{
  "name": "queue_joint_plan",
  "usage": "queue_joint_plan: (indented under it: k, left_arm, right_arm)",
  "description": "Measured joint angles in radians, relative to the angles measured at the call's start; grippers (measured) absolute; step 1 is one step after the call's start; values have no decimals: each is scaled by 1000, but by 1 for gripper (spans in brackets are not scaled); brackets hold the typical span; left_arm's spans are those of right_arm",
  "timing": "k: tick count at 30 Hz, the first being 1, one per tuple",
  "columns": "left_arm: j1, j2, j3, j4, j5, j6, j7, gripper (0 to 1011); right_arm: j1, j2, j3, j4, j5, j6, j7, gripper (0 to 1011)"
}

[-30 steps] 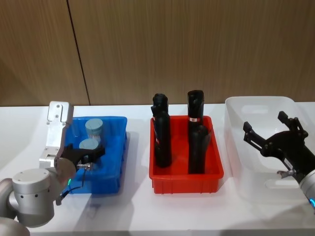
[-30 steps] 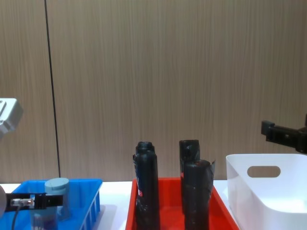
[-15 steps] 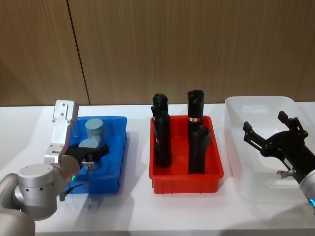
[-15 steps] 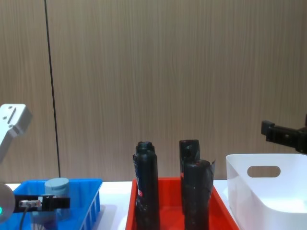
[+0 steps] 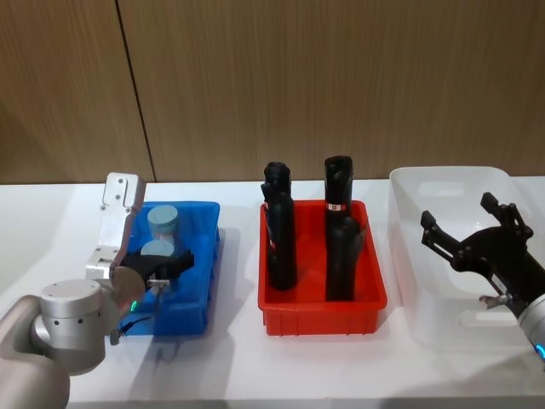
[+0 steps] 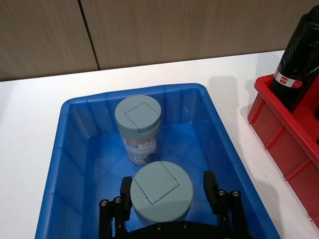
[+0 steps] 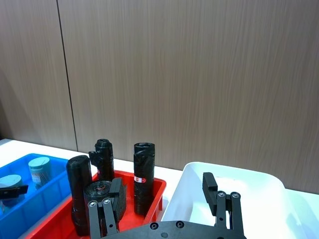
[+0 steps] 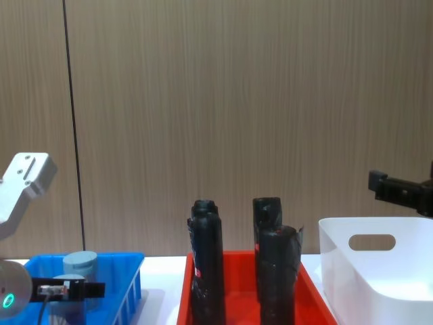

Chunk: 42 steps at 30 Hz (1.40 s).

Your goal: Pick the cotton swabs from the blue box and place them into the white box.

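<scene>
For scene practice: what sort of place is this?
Likely a robot test bench: white tabletop, wood-panelled wall, and bright blue plastic crate, red plastic crate, glossy white plastic bin in a row.

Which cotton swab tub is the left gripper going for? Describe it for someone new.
Find the bright blue slotted plastic crate on the robot's left. Of two small clear tubs with pale grey-blue round lids inside, it is the nearer one, flanked by the left gripper's open black fingers; its twin stands behind, free.
</scene>
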Motion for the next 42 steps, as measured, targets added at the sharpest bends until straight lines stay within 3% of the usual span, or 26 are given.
queue_joint_plan:
  k: [6, 8, 24, 33, 42]
  left_arm:
    - [-4, -4, 1, 6, 9, -1, -1, 785]
    - [-4, -4, 1, 5, 11, -2, 1, 691]
    - [22, 3, -1, -53, 34, -32, 22, 668]
    - [57, 17, -2, -150, 59, -77, 28, 668]
    - [123, 58, -5, -333, 92, -85, 19, 668]
  right_arm:
    - [0, 0, 0, 0, 0, 0, 0, 1002]
    - [0, 0, 0, 0, 0, 0, 0, 1002]
    - [0, 0, 0, 0, 0, 0, 0, 1002]
    - [0, 0, 0, 0, 0, 0, 0, 1002]
    - [0, 0, 0, 0, 0, 0, 0, 1002]
